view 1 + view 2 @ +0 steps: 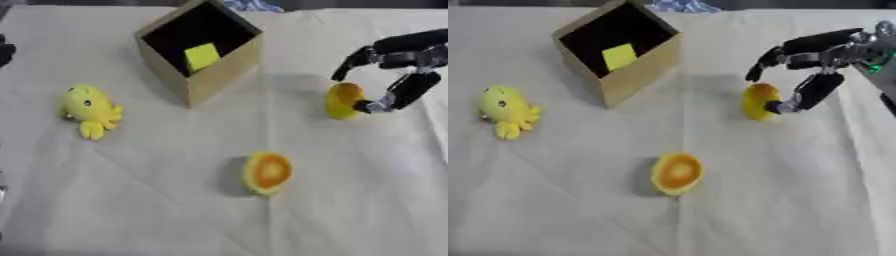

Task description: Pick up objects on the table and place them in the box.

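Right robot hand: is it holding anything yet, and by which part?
The right robot hand is open at the upright orange-yellow piece, thumb in front of its right side, fingers arched over the top. The piece stands on the table; contact is unclear.

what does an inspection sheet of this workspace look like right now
surface: table under a pale wrinkled cloth.
job's things: open tan cardboard box holding a yellow block; yellow plush octopus toy at left; orange-centred half-fruit toy in the middle; yellow-orange rounded toy at right.
clutter: blue-white fabric at far edge.
grippers: right robot hand open at the rounded toy, not yet gripping it; left robot hand not seen.
cables: nothing seen.
surroundings: dark shape at left edge.
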Motion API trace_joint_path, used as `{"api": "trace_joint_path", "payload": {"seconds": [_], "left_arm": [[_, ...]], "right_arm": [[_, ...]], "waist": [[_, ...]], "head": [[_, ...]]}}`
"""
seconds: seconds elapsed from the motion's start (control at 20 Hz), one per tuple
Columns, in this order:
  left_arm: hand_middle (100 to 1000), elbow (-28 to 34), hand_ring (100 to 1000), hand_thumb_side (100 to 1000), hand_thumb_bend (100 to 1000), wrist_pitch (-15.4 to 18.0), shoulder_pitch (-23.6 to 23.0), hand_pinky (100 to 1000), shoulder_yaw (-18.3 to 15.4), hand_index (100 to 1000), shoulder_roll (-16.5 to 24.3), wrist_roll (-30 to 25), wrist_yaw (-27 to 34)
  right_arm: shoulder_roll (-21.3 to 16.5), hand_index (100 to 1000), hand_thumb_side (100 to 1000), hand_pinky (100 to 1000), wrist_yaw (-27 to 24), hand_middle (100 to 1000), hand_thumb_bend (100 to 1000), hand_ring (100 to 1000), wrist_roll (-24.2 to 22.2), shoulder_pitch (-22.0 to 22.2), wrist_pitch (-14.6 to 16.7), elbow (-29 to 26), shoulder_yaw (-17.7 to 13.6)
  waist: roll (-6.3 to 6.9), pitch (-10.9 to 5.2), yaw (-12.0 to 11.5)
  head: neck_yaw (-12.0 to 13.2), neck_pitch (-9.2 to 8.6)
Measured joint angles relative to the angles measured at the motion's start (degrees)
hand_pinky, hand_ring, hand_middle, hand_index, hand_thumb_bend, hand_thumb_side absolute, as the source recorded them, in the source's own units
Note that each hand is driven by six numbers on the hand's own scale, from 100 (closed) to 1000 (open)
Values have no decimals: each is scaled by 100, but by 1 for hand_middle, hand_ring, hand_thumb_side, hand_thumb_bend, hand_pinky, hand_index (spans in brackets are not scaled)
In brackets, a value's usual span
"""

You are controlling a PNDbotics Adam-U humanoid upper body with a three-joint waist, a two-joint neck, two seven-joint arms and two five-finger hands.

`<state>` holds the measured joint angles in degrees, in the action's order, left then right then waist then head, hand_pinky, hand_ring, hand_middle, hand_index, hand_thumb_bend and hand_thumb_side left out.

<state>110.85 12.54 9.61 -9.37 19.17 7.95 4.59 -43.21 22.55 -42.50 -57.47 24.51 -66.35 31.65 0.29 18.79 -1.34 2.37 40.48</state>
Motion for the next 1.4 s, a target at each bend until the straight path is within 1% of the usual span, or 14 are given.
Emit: {"api": "trace_joint_path", "payload": {"seconds": [0.15,0.3,0.4,0.5,0.55,0.6,0.65,0.8,0.95,1.0,1.2,1.4], "left_arm": [[710,-1,767,857,178,7,0,876,0,837,0,-7,3],[710,-1,767,858,177,12,1,876,2,837,-1,-16,14],[710,-1,767,858,177,12,1,876,2,837,-1,-17,21],[710,-1,767,858,177,12,1,876,3,837,-1,-18,26],[709,-1,767,858,178,12,1,875,5,836,-2,-19,28],[708,-1,767,858,178,11,1,875,10,836,-3,-20,30],[708,-1,767,858,178,11,1,875,16,836,-3,-20,35],[707,-1,766,858,178,5,1,875,27,836,-4,-26,47],[707,-1,767,858,178,0,1,875,30,836,-5,-31,53],[707,-1,767,858,179,0,1,875,30,836,-5,-31,55],[707,-1,767,854,181,0,0,875,30,836,-6,-31,78],[707,0,767,852,182,-1,0,874,30,836,-8,-32,93]], "right_arm": [[25,896,414,922,104,786,299,948,26,0,43,113,-7],[72,862,373,916,176,721,311,935,53,-3,76,185,-14],[108,821,317,902,212,657,327,900,80,-17,102,207,-24],[134,752,213,887,257,583,356,848,115,-48,138,223,-25],[155,717,169,880,295,550,352,822,144,-53,158,238,-30],[178,702,124,874,330,533,341,809,193,-54,180,243,-35],[205,681,100,866,365,514,341,792,264,-62,203,245,-43],[280,618,100,848,513,465,319,755,598,-105,228,256,-57],[335,592,100,844,654,447,280,743,989,-107,220,257,-57],[347,589,100,843,678,443,260,740,1095,-107,224,256,-58],[366,586,100,843,707,439,254,738,1406,-168,253,108,-109],[466,585,100,846,675,430,239,736,1600,-409,224,-194,-245]], "waist": [[0,10,-6],[9,21,-10],[13,22,-10],[13,23,-12],[11,23,-13],[9,23,-15],[5,23,-17],[-8,22,-20],[-13,20,-25],[-18,17,-26],[-39,-5,-28],[-40,-41,-29]], "head": [[0,-20],[0,-21],[0,-21],[0,-21],[0,-21],[0,-21],[0,-21],[-1,-21],[-2,-21],[-2,-21],[-1,-21],[-3,-20]]}}
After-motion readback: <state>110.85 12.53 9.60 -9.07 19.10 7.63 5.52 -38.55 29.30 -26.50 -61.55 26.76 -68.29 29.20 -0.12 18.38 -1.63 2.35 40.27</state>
